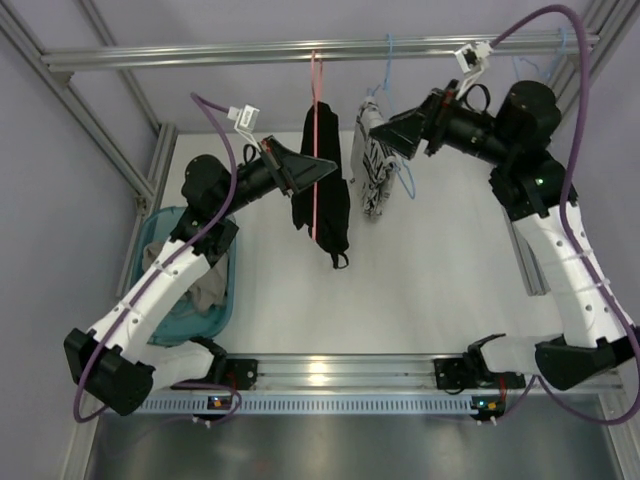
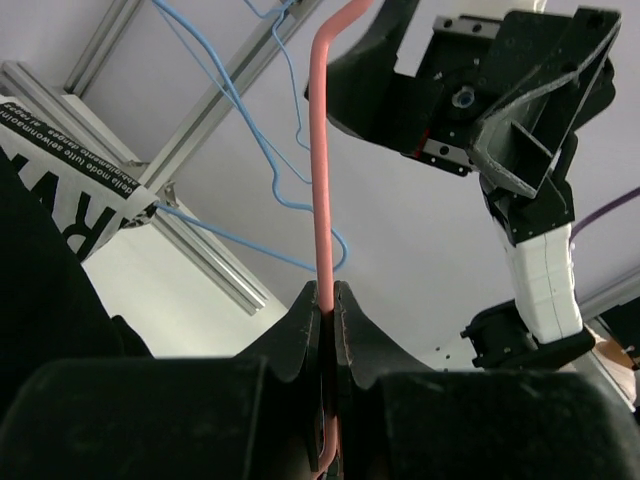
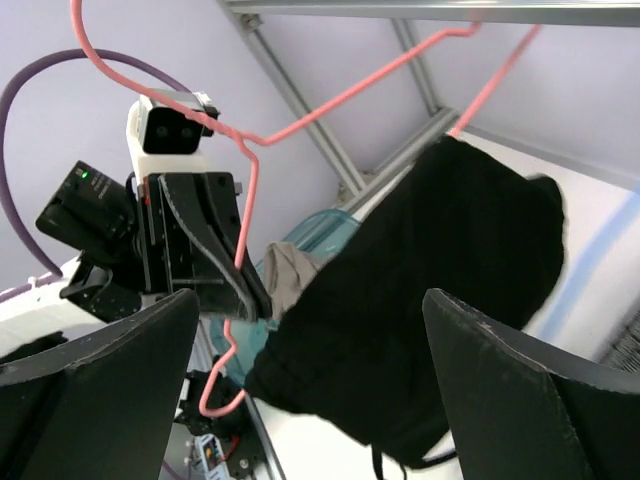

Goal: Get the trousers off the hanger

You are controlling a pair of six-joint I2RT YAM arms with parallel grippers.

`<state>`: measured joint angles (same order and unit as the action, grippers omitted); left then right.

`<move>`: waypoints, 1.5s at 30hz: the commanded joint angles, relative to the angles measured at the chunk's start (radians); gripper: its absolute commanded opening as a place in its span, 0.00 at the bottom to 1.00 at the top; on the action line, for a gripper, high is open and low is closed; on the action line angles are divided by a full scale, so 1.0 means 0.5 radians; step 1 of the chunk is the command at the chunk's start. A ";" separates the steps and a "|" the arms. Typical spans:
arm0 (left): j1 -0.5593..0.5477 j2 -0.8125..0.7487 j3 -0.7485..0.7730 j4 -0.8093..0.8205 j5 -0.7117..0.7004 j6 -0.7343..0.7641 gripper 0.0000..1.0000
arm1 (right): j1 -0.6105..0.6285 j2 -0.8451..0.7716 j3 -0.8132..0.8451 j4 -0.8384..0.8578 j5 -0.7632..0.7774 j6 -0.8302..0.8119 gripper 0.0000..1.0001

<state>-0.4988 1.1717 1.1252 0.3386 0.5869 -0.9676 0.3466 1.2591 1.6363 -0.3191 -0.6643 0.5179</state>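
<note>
The left arm is reaching up from the counter's near-left corner, elbow bent, and the left fingers (image 2: 310,315) are pinching together on the hanger (image 2: 322,150), its wire showing below the grip. The right arm is stretching in from the right edge, level with the rail (image 1: 300,50), and the right fingers (image 1: 380,128) are standing wide apart, facing the trousers (image 3: 440,270). These are hanging draped over the hanger above the counter's far middle, just beside a patterned garment (image 1: 375,170). The hanger's hook is hard to make out.
</note>
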 commanded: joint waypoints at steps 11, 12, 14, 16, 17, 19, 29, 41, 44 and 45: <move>-0.003 -0.306 -0.029 -0.054 0.066 0.260 0.00 | 0.666 0.402 0.311 0.285 0.328 0.053 0.86; -0.003 -0.315 -0.038 -0.051 0.063 0.251 0.00 | 0.678 0.418 0.305 0.295 0.332 0.081 0.84; -0.003 -0.325 -0.060 -0.054 0.044 0.220 0.00 | 0.718 0.451 0.283 0.313 0.335 0.112 0.81; -0.003 -0.334 -0.081 -0.054 0.032 0.190 0.00 | 0.739 0.464 0.262 0.334 0.338 0.145 0.77; 0.000 -0.334 -0.090 -0.054 0.020 0.156 0.00 | 0.767 0.473 0.243 0.338 0.338 0.155 0.75; 0.000 -0.334 -0.106 -0.051 0.014 0.122 0.00 | 0.792 0.488 0.231 0.353 0.341 0.185 0.67; -0.009 -0.365 -0.183 -0.054 0.060 0.058 0.00 | 0.829 0.602 0.268 0.393 0.359 0.336 0.22; 0.007 -0.631 -0.167 -0.667 -0.121 0.854 0.61 | 0.847 0.504 0.188 0.362 0.335 0.458 0.00; 0.016 -0.778 -0.192 -0.907 -0.213 1.197 0.69 | 0.847 0.461 0.148 0.368 0.319 0.510 0.00; 0.022 -0.821 -0.207 -1.020 -0.268 1.275 0.71 | 0.844 0.449 0.136 0.383 0.313 0.547 0.00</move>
<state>-0.4969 0.8310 1.0172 -0.0250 0.5285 -0.5625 0.7547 1.5604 1.6997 -0.2089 -0.4919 0.7364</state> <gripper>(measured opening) 0.694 0.043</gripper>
